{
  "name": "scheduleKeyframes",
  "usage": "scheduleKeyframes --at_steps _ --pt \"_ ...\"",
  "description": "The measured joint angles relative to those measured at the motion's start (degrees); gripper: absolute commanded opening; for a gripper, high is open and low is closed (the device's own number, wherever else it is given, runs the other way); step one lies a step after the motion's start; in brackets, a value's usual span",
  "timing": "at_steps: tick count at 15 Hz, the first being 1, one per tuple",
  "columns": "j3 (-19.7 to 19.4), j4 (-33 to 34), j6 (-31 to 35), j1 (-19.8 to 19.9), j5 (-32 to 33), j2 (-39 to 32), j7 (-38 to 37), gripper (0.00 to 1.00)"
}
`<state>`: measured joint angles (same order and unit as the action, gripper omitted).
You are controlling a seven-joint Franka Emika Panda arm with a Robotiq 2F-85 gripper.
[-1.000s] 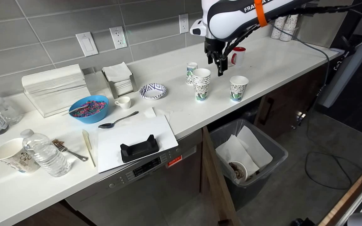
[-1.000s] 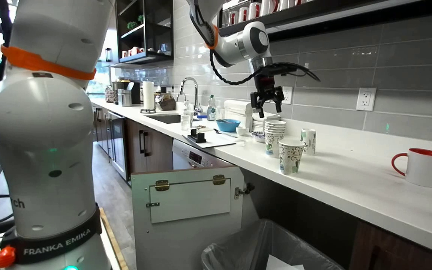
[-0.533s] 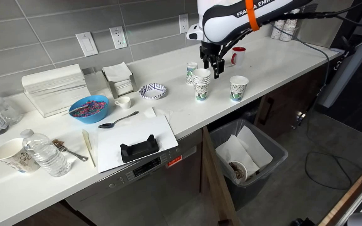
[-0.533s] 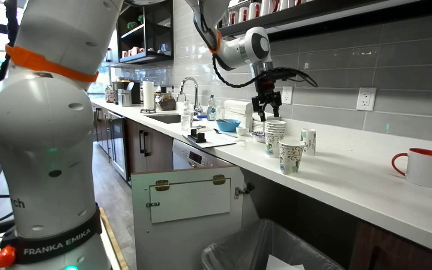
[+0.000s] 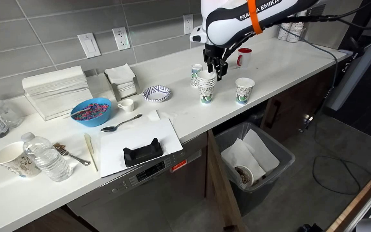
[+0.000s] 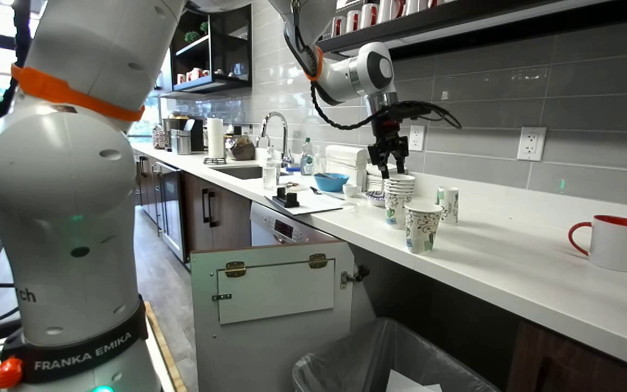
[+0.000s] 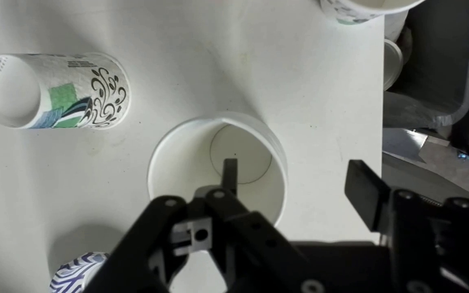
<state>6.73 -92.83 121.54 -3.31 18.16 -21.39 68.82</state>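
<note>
The fingers (image 7: 364, 199) stand well parted and hold nothing. In the wrist view one tip lies over the mouth of the stack (image 5: 206, 89), the other over the bench (image 5: 190, 114) outside it, so the wall runs between them: a stance that looks suited to pinching a rim. Whether either tip touches, I cannot tell. The stack stands upright, its cups nested, likely to save room; about five rims show, too blurred for a sure count.

Two lone cups stand near it: one upright cup (image 5: 244, 91) by the front edge, one upturned cup (image 6: 448, 206) nearer the wall. Beyond come one mug (image 6: 621, 242), mouth up, and one patterned bowl (image 5: 156, 96).

Further along are one teacup (image 5: 127, 105), one blue bowl (image 5: 98, 120) of coloured bits with a handle (image 5: 80, 111) leaning over its rim, one spoon (image 5: 118, 125), one fork (image 5: 76, 158), and one large cup (image 5: 14, 159) beside one bottle (image 5: 48, 159). One black holder (image 5: 143, 153) rests on one white board (image 5: 121, 138), probably for protection.

Below, one bin (image 5: 256, 199) stands beside the opened door (image 6: 278, 294), perhaps for easy reach, holding two sheets (image 5: 261, 151) and one tub (image 5: 244, 175).
</note>
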Motion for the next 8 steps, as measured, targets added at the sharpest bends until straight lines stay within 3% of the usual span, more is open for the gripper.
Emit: scheduleKeyframes --at_steps 2,3,4,5,7,8 --pt "0.0 0.1 0.01 0.0 0.0 -0.21 0.13 0.57" --pt "0.0 0.16 0.01 0.0 0.0 -0.32 0.2 0.48" --pt "0.0 0.27 0.01 0.0 0.0 -0.47 0.21 0.47" --pt "0.0 0.43 0.01 0.0 0.0 -0.66 0.24 0.35" --pt "0.0 0.76 0.01 0.0 0.0 -1.0 0.27 0.33" --pt "0.0 0.92 0.01 0.0 0.0 -1.14 0.29 0.24"
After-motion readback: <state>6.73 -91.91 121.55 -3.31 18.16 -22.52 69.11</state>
